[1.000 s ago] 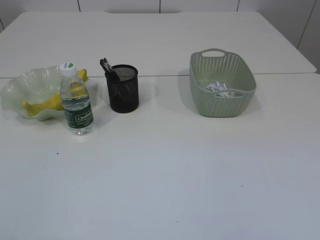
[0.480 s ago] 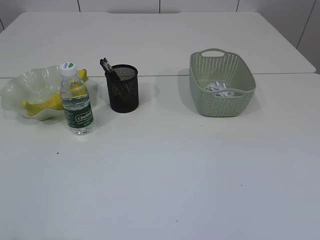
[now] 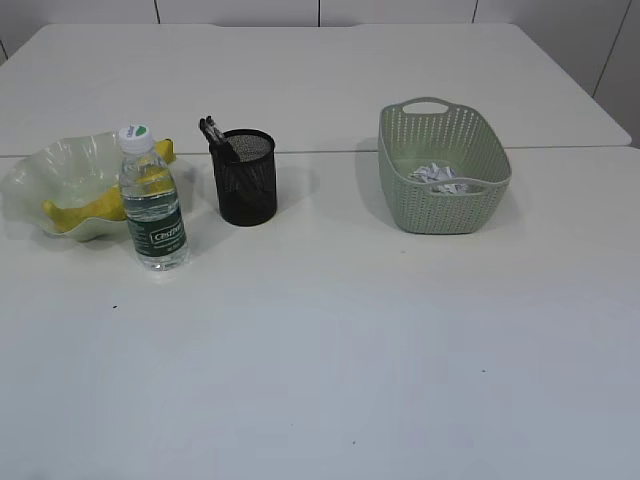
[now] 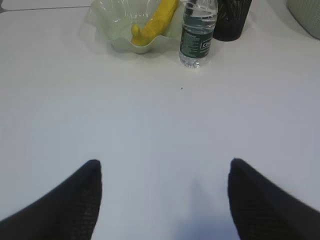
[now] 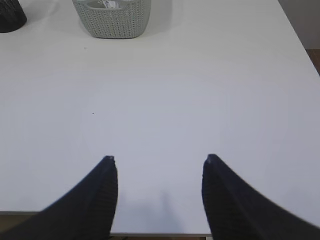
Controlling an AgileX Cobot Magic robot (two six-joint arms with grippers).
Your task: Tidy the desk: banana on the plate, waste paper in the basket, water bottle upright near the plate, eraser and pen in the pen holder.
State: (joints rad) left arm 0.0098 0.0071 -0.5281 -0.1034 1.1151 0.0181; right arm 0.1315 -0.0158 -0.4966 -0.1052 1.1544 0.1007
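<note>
banana (image 3: 82, 209) lies in the plate (image 3: 40, 165), a wavy pale-green glass dish, far ahead of my left gripper (image 4: 165, 200) and a little left of its centreline; water bottle (image 3: 152, 199) stands upright, white-and-green cap up, just beside the plate's right rim and nearer to me than the dish; in the left wrist view it sits ahead and slightly right of the gap between my fingers; pen holder (image 3: 246, 176), black mesh cup, is just past the bottle, further right and further out; dark pen (image 3: 213, 133) ends stick out over its left rim; eraser I cannot make out through the mesh.

basket (image 3: 441, 166), green woven plastic with handle cutouts, is well apart from the holder, far ahead and left of my right gripper (image 5: 159, 197); waste paper (image 3: 436, 175), a crumpled white ball, lies inside on its floor.

left gripper: both black fingers (image 4: 65, 205) spread wide, nothing between them, only bare table (image 3: 330, 340) below; well clear of every object.

right gripper: fingers also apart, somewhat narrower than the left, nothing held; it hangs over the near edge of the table, the edge line visible under the fingertips; holder shows at the far top-left corner of my right wrist view.
</note>
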